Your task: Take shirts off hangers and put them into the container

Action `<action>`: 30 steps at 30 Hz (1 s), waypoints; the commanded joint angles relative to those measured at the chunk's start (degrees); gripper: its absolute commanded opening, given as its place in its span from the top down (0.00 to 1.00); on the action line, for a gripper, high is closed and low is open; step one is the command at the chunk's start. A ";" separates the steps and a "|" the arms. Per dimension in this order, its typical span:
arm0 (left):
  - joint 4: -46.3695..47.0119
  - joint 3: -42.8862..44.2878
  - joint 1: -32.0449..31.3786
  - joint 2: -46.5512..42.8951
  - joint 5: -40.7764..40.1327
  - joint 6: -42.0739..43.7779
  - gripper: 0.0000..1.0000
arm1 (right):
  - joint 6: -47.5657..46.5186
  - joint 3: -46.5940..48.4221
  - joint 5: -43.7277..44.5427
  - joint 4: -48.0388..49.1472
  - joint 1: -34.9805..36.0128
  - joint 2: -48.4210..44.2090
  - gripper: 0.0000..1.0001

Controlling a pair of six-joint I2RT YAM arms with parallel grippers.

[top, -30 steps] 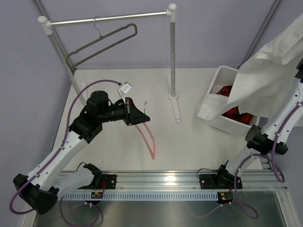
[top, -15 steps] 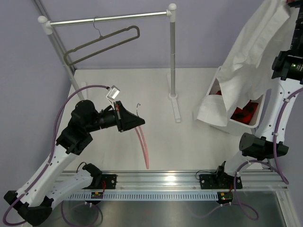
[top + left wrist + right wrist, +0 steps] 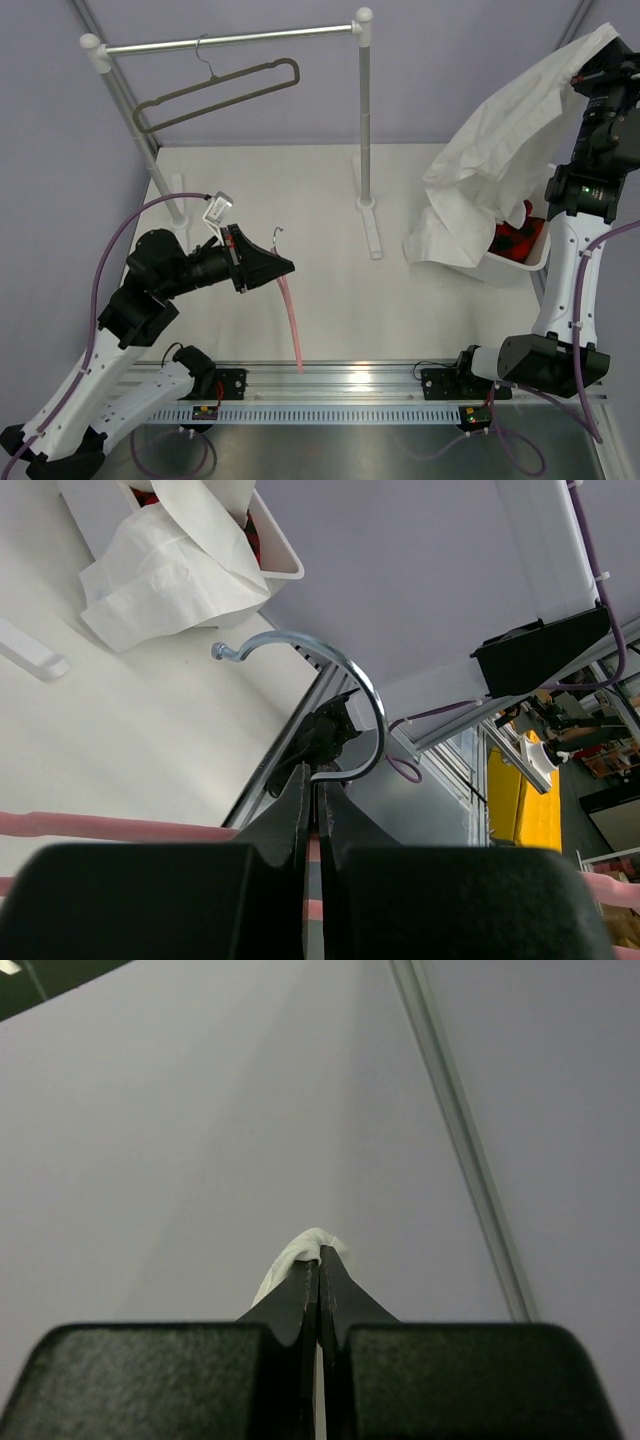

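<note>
With right gripper (image 3: pixel 590 70) pinched shut on white shirt (image 3: pixel 500 165), centre over basket (image 3: pixel 537 262), lower trailing cloth inside rim before release; with left gripper (image 3: pixel 281 268) clamped on pink hanger (image 3: pixel 293 325).

A: What colours did you see?
B: A white shirt (image 3: pixel 500 150), a red-and-black plaid shirt (image 3: pixel 515 240), a white basket (image 3: pixel 515 266).
A: And the rest?
B: A pink hanger (image 3: pixel 292 325), a grey-brown hanger (image 3: pixel 296 72); the rail (image 3: pixel 230 40) was silver.

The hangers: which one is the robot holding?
The pink hanger, clamped in the left gripper. The grey-brown hanger hangs untouched on the silver rail.
</note>
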 commanded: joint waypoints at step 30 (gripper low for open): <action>4.61 -3.01 -0.48 -6.13 0.17 -3.38 1.00 | 18.13 -28.47 12.50 -30.71 5.74 -0.73 1.00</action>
